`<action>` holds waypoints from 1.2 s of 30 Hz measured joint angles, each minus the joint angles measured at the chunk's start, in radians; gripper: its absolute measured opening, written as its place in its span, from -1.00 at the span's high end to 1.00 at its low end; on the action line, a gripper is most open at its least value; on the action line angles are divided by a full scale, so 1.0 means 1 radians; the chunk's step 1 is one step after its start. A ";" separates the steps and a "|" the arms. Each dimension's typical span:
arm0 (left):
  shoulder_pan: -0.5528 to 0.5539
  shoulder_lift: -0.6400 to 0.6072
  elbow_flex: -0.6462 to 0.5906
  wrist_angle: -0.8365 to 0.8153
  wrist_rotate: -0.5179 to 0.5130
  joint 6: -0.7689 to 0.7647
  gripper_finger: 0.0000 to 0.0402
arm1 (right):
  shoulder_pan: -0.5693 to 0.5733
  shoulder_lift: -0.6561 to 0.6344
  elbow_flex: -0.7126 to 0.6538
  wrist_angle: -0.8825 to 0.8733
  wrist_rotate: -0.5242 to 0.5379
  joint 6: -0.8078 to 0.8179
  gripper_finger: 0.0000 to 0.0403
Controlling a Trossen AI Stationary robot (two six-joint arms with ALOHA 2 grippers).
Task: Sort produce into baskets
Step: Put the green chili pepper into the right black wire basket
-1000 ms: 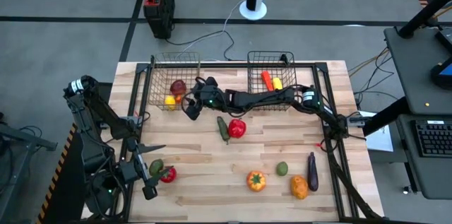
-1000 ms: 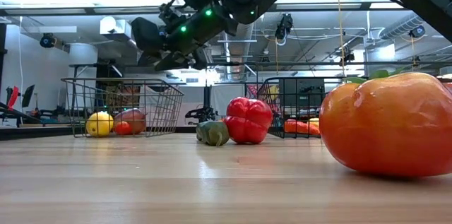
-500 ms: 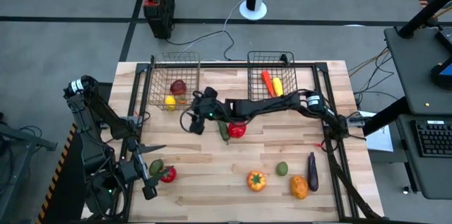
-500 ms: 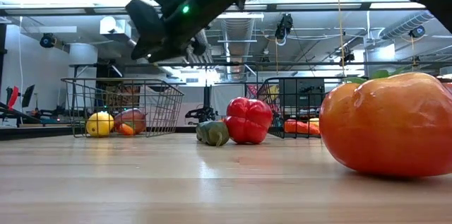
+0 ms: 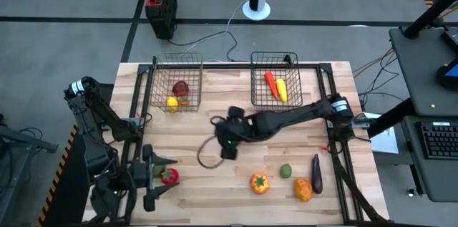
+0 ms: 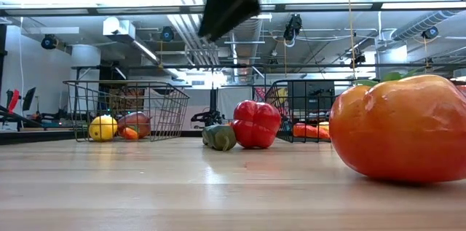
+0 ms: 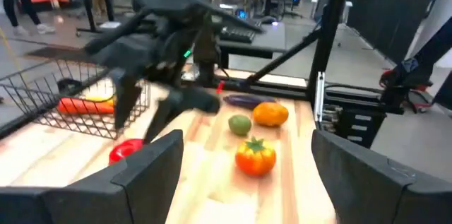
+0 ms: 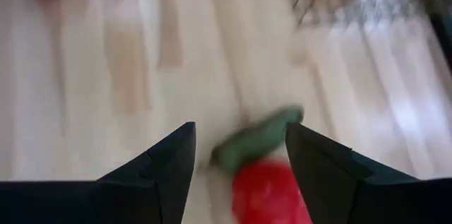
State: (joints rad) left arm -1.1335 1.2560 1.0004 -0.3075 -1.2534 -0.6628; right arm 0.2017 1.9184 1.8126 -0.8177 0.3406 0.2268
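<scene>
- My right gripper [image 5: 227, 148] hangs above the middle of the table [image 5: 215, 191], its fingers [image 8: 159, 174] parted and holding nothing.
- Through my own wrist camera, the green vegetable [image 8: 258, 141] and the red pepper [image 8: 272, 189] lie straight ahead of me, touching each other, in the gap between my fingers.
- The green vegetable's long axis runs slantwise across that gap rather than in line with my fingers, so I judge I need a wrist turn before I close on it; the view is smeared, so the exact angle is uncertain.
- From overhead my arm covers both pieces.
- My left gripper [image 5: 154, 180] waits open at the table's near left corner, well apart from this pair, so I am the nearer arm.
- The 2 baskets [image 5: 175, 66] [image 5: 275, 61] stand at the far edge, each already holding produce.
</scene>
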 joint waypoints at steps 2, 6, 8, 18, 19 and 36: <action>0.002 0.000 0.000 -0.005 0.016 -0.012 -0.47 | 0.032 -0.023 0.000 -0.082 -0.001 0.060 -0.05; 0.017 0.002 0.000 -0.004 0.017 -0.020 -0.47 | 0.091 -0.051 0.000 -0.259 -0.009 0.206 -0.05; 0.032 0.010 0.000 -0.005 0.017 -0.020 -0.47 | 0.115 -0.055 0.000 -0.333 -0.011 0.289 -0.05; 0.241 0.056 -0.001 -0.075 0.319 -0.010 -0.47 | 0.221 -0.061 -0.002 -0.524 -0.059 0.463 -0.17; 0.265 0.057 -0.001 -0.103 0.353 -0.001 -0.47 | 0.231 -0.063 -0.002 -0.529 -0.061 0.466 -0.19; 0.757 0.093 -0.001 -0.226 0.811 0.872 -0.47 | 0.278 -0.301 -0.054 -0.548 0.179 0.534 -0.38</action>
State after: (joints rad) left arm -0.3761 1.3488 0.9993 -0.5335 -0.4426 0.2093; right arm 0.4801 1.6178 1.7582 -1.3654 0.5196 0.7612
